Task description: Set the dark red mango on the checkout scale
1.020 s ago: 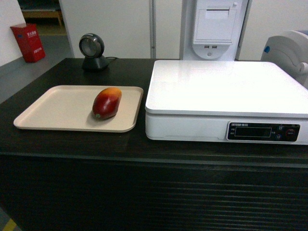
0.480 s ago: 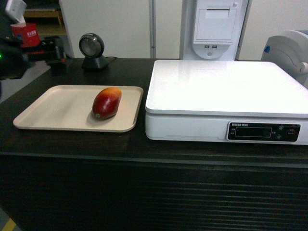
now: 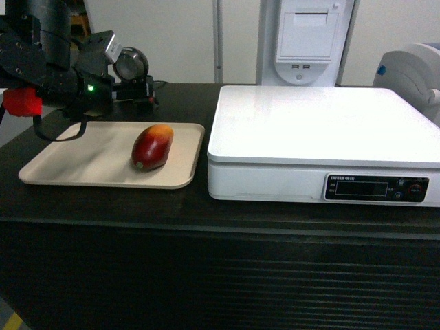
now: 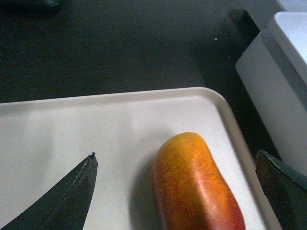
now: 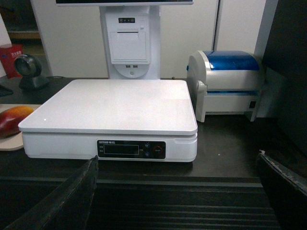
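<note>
The checkout worktop, dark with a slatted front, carried everything. Only the right wrist view took in the whole blue-and-white label printer standing to the right of the scale, and the whole white platform with its dark display strip in front. Only the head view showed the left arm reaching in over the far left corner of the beige tray, with the left gripper near the round barcode scanner. The left wrist view alone gave the close look: the left gripper's fingers stood spread wide, released, with the dark red mango low between them and untouched. The right gripper's fingers also stood apart, grasping nothing, in front of the worktop's edge. The tray held only the mango, lying lengthwise near its right rim, just left of the scale.
</note>
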